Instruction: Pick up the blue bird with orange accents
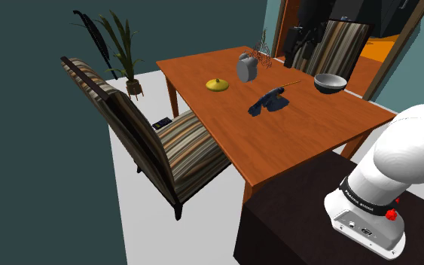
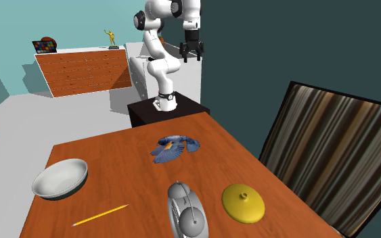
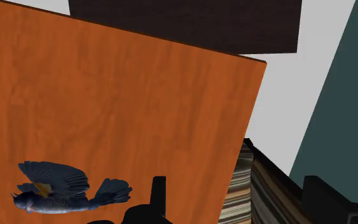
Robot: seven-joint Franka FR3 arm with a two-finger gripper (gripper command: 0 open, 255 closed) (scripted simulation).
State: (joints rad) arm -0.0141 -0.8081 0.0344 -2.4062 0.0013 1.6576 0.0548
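Orange-brown wood runs out below me: a dining table (image 1: 308, 143) with one short end against my dark stand (image 1: 300, 226), pale grey floor around it and deep teal walls behind. A striped chair (image 1: 165, 143) stands at the long side on the shoulder view's left, and a potted plant (image 1: 125, 56) sits by the wall beyond it.

My gripper (image 2: 191, 57) hangs high above the table, well clear of everything on it. Its two black fingers (image 3: 159, 191) stand wide apart and clasp nothing; I hold nothing at all.

The blue bird (image 2: 175, 149) lies on the tabletop, about midway across its width and nearer my stand than the other things there. Its wings are spread. It is dark blue with a small orange patch near the head. In the wrist view I see it to the outer side of one finger, not between the two.

Further from my stand lie four more things, each apart from the bird and from one another. A grey bowl (image 2: 60, 179) sits near one long edge, with a yellow pencil (image 2: 101, 215) near it. A grey round clock (image 2: 185, 213) is about mid-table. A flat yellow lid (image 2: 244, 203) with a small knob lies toward the chair's side. Behind my arm, in the second exterior view, a wooden dresser (image 2: 84, 71) carries a colour chart (image 2: 45, 46) and a small golden figurine (image 2: 111, 37).
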